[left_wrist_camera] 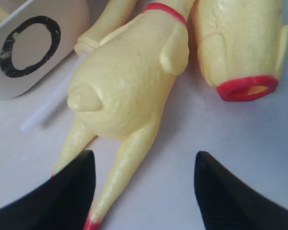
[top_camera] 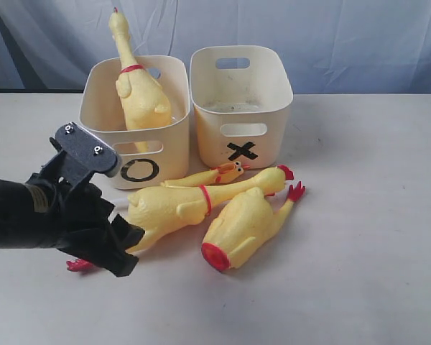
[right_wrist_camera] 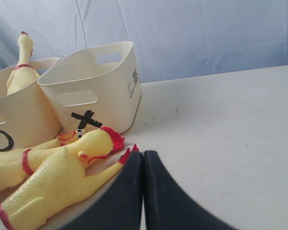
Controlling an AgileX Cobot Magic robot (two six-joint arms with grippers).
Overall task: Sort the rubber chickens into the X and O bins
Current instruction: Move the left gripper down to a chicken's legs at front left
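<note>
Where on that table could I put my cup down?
The widest bare table lies right of the X bin and the headless chicken; the strip in front of that chicken is bare. Crowded: ahead of the O bin, where the small chicken and long chicken lie packed beside the headless one, and the open left gripper hovers at the long chicken's legs.

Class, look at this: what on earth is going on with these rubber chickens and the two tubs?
One upright chicken stands in the O bin. Three lie on the table before it and the X bin: a long chicken, a small chicken and a headless chicken. The left gripper hangs open over the long chicken's legs; the right gripper is shut, holding nothing.
</note>
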